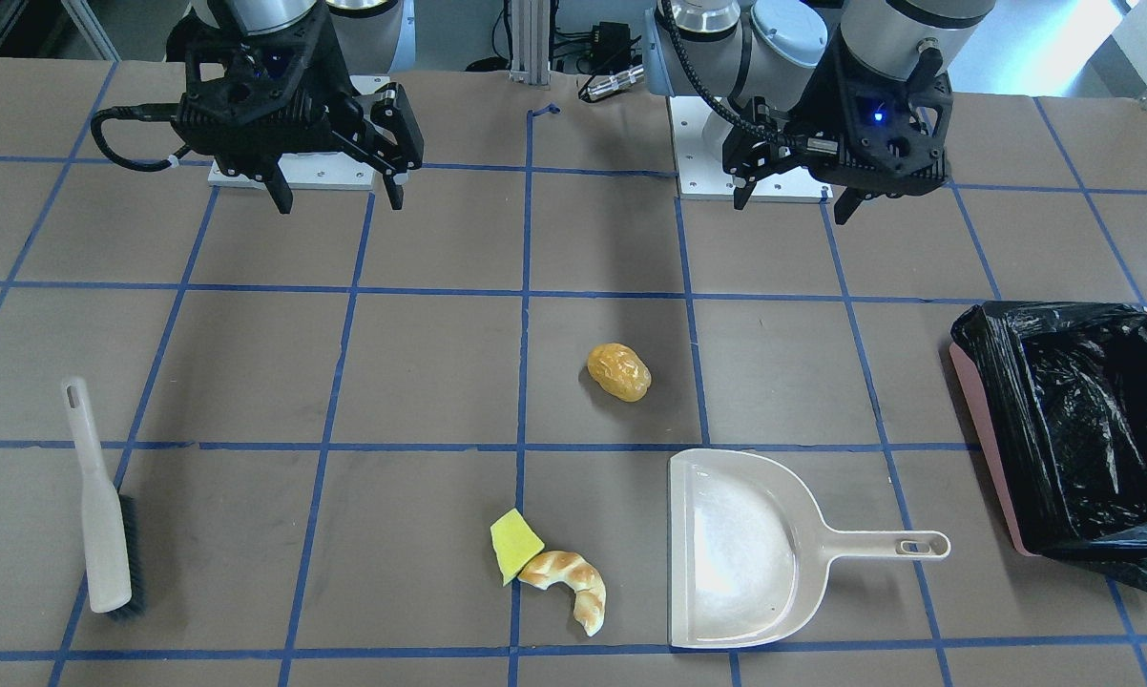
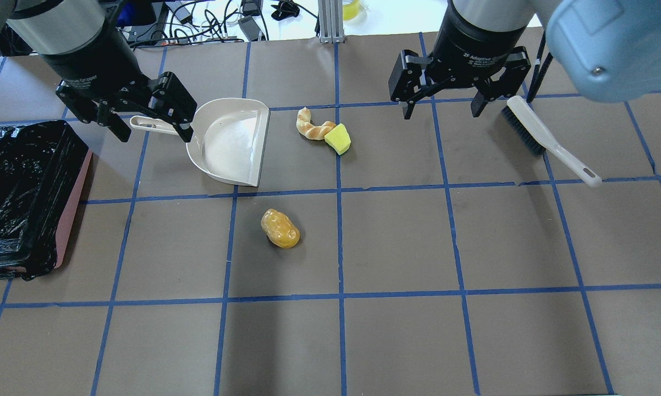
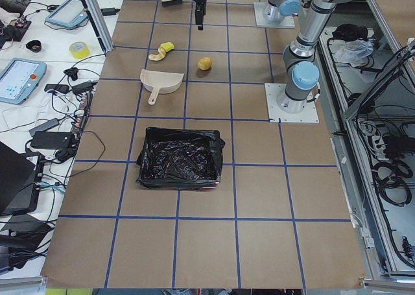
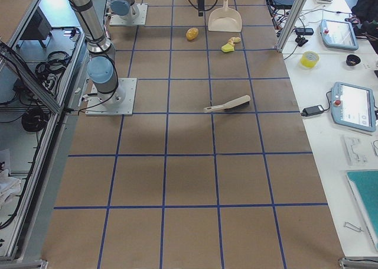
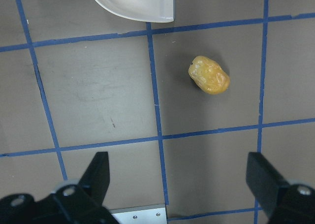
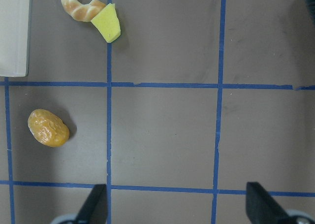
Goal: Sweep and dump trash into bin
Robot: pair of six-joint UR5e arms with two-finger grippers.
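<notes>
The trash lies on the brown table. A glossy yellow-orange lump point(image 1: 619, 372) point(image 2: 280, 228) sits near the middle. A yellow wedge point(image 1: 513, 542) point(image 2: 338, 139) touches a tan croissant point(image 1: 569, 582) point(image 2: 311, 126) on the operators' side. The black-lined bin point(image 1: 989, 448) point(image 2: 73, 203) stands at the robot's left end. My left gripper point(image 1: 791, 205) point(image 2: 152, 132) hangs open and empty high above the table; in the overhead view it overlaps the dustpan handle. My right gripper point(image 1: 338, 202) point(image 2: 443, 113) is open and empty too, high above the table.
A beige dustpan point(image 1: 745, 549) point(image 2: 231, 143) lies flat between the croissant and the bin, its mouth toward the trash. A beige hand brush point(image 1: 106, 506) point(image 2: 545, 137) with dark bristles lies at the robot's right. Blue tape lines grid the table.
</notes>
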